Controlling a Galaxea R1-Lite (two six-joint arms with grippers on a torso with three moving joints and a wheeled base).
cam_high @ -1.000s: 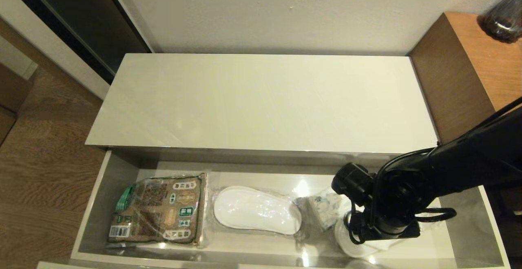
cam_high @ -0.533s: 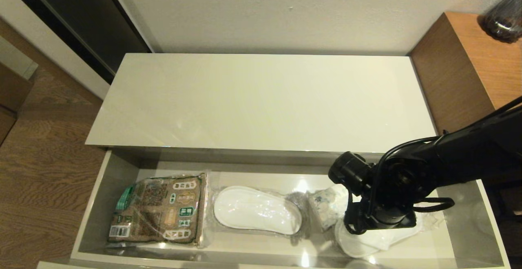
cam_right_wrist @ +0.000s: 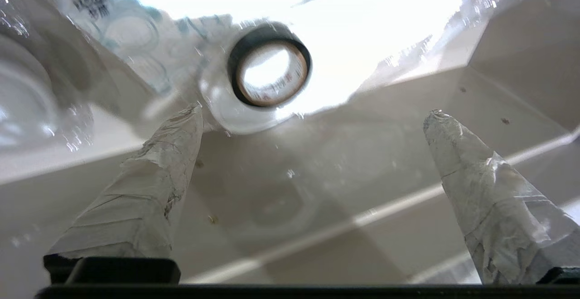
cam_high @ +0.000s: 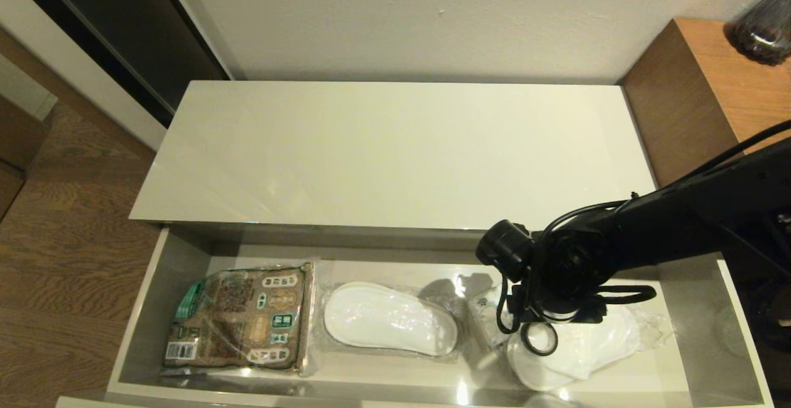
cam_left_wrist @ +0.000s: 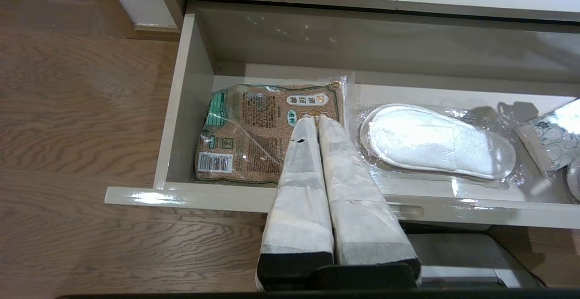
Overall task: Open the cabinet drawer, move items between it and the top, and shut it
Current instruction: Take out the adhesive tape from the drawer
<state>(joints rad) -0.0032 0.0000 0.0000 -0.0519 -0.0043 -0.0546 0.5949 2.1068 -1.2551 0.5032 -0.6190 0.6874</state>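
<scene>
The cabinet drawer (cam_high: 143,315) stands pulled out below the bare top (cam_high: 395,154). Inside lie the brown-and-green packet (cam_high: 238,316) at the left, one wrapped slipper pair (cam_high: 389,318) in the middle and a second pair (cam_high: 593,349) at the right. The black tape roll (cam_high: 539,338) rests flat on that second pair. My right arm (cam_high: 559,272) hovers over it; in the right wrist view my right gripper (cam_right_wrist: 315,112) is open and holds nothing, with the tape roll (cam_right_wrist: 269,65) just beyond its fingertips. My left gripper (cam_left_wrist: 317,120) is shut in front of the drawer, short of the packet (cam_left_wrist: 253,131).
A small white crinkled sachet (cam_high: 491,312) lies between the two slipper pairs. A taller brown wooden unit (cam_high: 710,99) with a dark jar (cam_high: 763,25) flanks the cabinet's right. Wooden floor (cam_high: 62,259) lies to the left.
My right arm has shifted left, toward the cabinet. The tape roll, hidden under the wrist before, now shows lying on the right slipper pair, free of the fingers.
</scene>
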